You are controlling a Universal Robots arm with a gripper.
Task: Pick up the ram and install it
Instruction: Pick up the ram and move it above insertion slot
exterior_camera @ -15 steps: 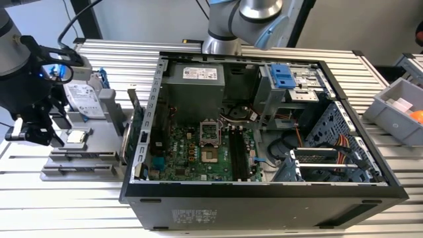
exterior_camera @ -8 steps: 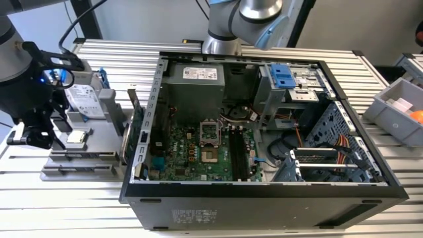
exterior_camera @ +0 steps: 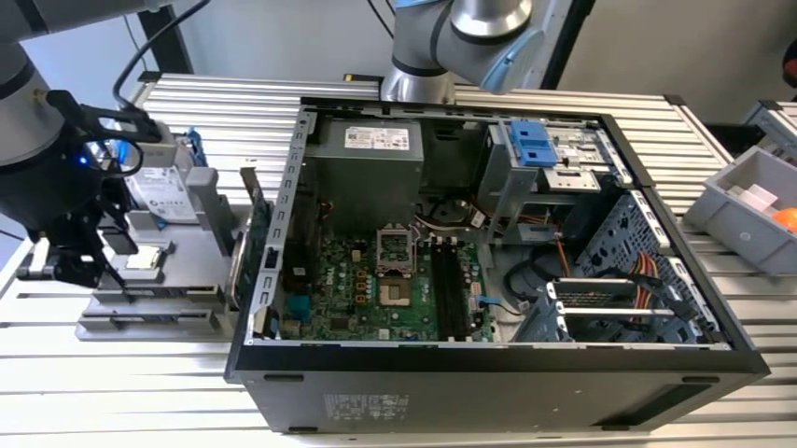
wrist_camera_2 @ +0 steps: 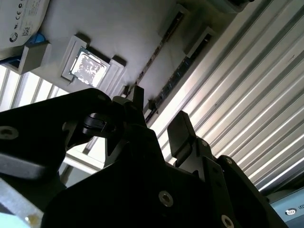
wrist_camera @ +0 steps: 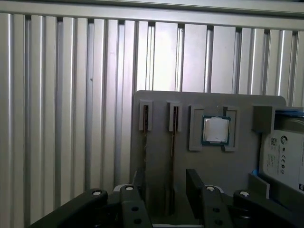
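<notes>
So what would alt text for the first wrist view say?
An open gripper hangs over a grey tray holding two ram sticks on edge, a square processor chip and a hard drive, on a ribbed metal table.

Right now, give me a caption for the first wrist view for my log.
Open gripper above two ram sticks held edge-up in a gray holder, processor chip alongside.

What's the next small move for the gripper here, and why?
Probably descend straight with fingers open: the gripper hovers over the gray fixture, and one ram stick standing on edge there lies in line with the gap between its fingers, apparently not yet gripped.
</notes>
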